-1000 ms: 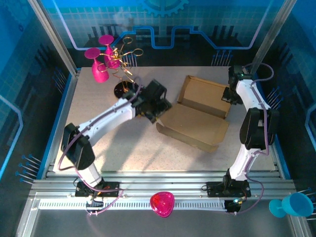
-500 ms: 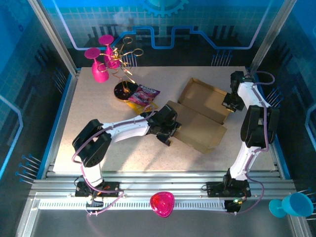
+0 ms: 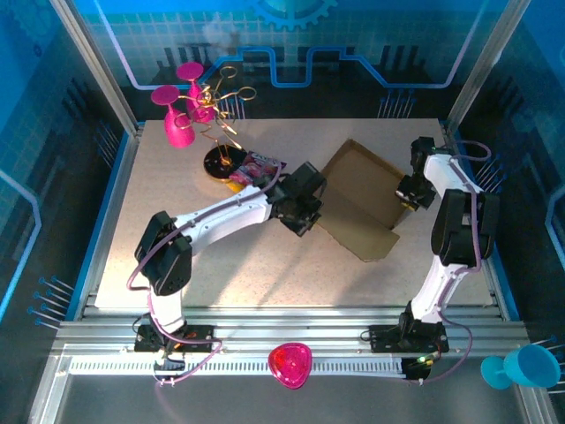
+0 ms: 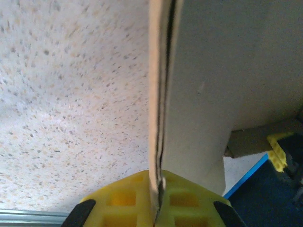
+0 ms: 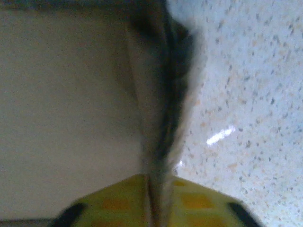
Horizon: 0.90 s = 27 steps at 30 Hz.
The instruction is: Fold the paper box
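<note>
Bright overhead light glares on the pale table; the right wrist view is dim and blurred.

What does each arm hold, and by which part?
Both hold the paper box: left gripper jaws shut on its left panel's edge, right gripper on its right wall.

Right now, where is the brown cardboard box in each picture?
Top external: the paper box lies right of centre on the speckled table.
Left wrist: the paper box fills the right side, with its edge running up the middle.
Right wrist: the paper box fills the left side and looks blurred.
Shared landmark: the speckled table lies beside the box in every view.
</note>
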Available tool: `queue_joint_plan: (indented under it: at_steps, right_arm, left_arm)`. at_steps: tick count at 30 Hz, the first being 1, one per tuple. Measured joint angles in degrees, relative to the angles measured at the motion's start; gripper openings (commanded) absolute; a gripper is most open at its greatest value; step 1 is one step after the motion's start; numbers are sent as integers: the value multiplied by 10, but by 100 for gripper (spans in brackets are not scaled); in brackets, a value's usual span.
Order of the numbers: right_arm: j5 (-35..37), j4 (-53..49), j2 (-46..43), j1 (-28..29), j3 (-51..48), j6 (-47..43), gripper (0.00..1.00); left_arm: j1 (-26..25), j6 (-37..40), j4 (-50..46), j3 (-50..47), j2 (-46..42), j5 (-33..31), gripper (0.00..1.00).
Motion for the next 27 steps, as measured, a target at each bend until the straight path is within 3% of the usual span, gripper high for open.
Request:
queue_joint_plan:
  at_steps: [3, 8, 14, 20, 27]
  right_arm:
    - [-20, -9, -39, 9, -43, 36, 70]
    - [-43, -37, -111, 39, -39, 83, 86]
    - [-61, -49, -200, 81, 10, 122, 84]
    - [-94, 28, -267, 83, 11, 85, 70]
    - [-217, 193, -295, 90, 2, 4, 63]
  left_arm:
    - [10, 72, -58, 61, 16, -26, 0]
    - [36, 192, -148, 129, 62, -48, 0]
    - [69, 351, -270, 297, 155, -57, 0]
    - [75, 506, -407, 562, 262, -121, 0]
    - [77, 627, -452, 588, 267, -203, 0]
